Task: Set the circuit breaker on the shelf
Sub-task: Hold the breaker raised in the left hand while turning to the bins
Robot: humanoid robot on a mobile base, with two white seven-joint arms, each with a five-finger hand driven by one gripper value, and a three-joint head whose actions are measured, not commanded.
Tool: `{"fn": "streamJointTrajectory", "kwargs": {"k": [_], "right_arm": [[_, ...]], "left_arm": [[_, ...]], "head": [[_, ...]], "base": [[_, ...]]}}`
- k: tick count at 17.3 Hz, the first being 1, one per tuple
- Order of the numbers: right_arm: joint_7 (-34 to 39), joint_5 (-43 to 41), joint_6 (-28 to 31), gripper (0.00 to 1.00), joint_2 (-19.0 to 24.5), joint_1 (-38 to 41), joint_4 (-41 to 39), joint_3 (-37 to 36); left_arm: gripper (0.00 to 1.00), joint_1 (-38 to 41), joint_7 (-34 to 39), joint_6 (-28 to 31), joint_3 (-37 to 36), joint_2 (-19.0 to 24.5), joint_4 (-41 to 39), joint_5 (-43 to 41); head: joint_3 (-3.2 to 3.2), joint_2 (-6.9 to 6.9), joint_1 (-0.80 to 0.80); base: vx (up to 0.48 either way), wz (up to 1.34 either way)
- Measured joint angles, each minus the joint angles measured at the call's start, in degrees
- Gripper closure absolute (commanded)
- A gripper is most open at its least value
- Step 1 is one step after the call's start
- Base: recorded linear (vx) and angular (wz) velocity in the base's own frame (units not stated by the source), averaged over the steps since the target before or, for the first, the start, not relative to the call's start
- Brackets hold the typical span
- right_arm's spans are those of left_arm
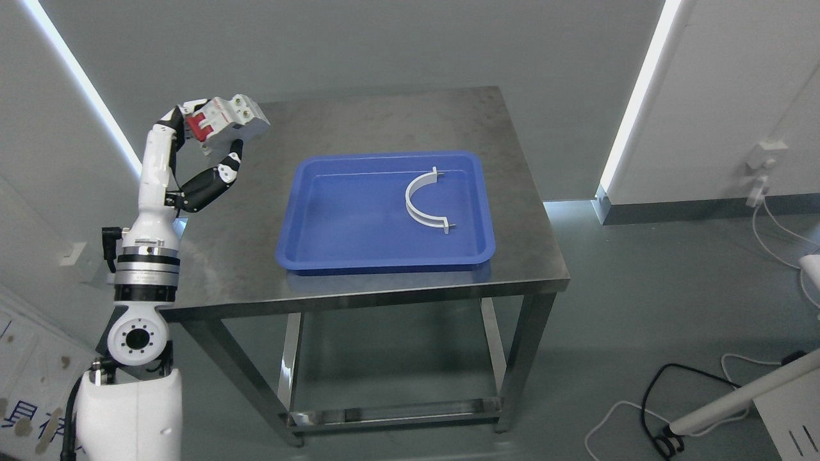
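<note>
On my feed the left robot hand [205, 144] is raised over the table's [397, 121] left edge, fingers [221, 173] curled around the circuit breaker [232, 123], which sits tilted in the grip with its red switches [200, 125] facing left. The breaker is clear of the surface. Near the middle of the table I see a blue tray [333, 256], and a white half-ring clamp [423, 198] lies in its right half.

left hand [206, 144] grips the circuit breaker [229, 123] raised; blue tray [384, 256] to its right holds what looks like a white clamp [423, 200].
</note>
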Motion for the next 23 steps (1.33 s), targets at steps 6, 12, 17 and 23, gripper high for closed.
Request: {"fn": "streamJointTrajectory", "kwargs": {"k": [6,12,17,23], "right_arm": [[0.0,0.0,0.0,0.0,0.0,0.0,0.0,0.0],[0.0,0.0,0.0,0.0,0.0,0.0,0.0,0.0],[0.0,0.0,0.0,0.0,0.0,0.0,0.0,0.0],[0.0,0.0,0.0,0.0,0.0,0.0,0.0,0.0]], "left_arm": [[0.9,3.0,-4.6,-5.7,3.6,-1.4,-0.6,1.8],[0.89,5.2,-6.8,-6.9,6.6,-2.2,-1.1,4.5],[0.89,6.3,-7.1,-8.0,8.3,-2.5,-1.3,5.9],[0.89,7.1,-8.0,-8.6,9.9,-2.8,-1.6,6.7]], "head": [[0.0,0.0,0.0],[0.0,0.0,0.0],[0.0,0.0,0.0],[0.0,0.0,0.0]], "base": [[-0.34,-0.08],[-0.343,-0.09],[-0.301,0.1],[-0.287,0.07]]}}
